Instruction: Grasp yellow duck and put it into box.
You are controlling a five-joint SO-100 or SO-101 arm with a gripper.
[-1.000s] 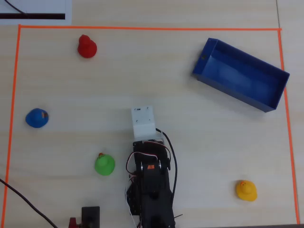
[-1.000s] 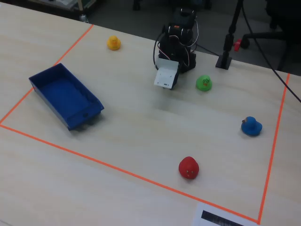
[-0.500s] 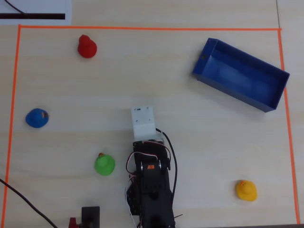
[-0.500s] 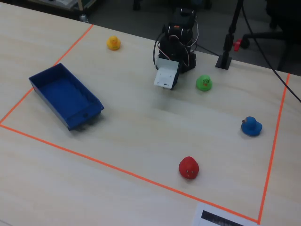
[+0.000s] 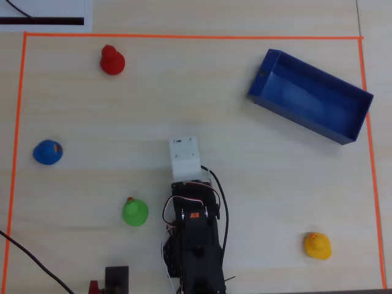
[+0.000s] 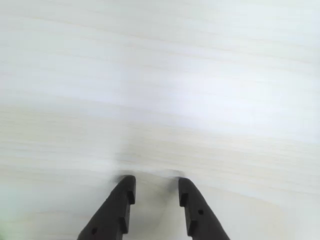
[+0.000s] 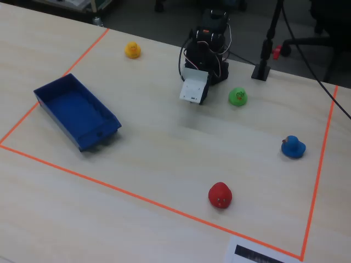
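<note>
Black jaws [image 6: 156,191] hung slightly parted and empty over bare table [image 6: 160,75], while the yellow duck [image 5: 317,245] sat untouched at four o'clock overhead, well apart from the box [image 5: 310,96] at two o'clock.

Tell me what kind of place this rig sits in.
Likely an office or lab test bench: a light wooden table with a work area marked off in orange tape, swivel-chair bases on dark floor behind it, and toys like the yellow duck beside a box.
</note>
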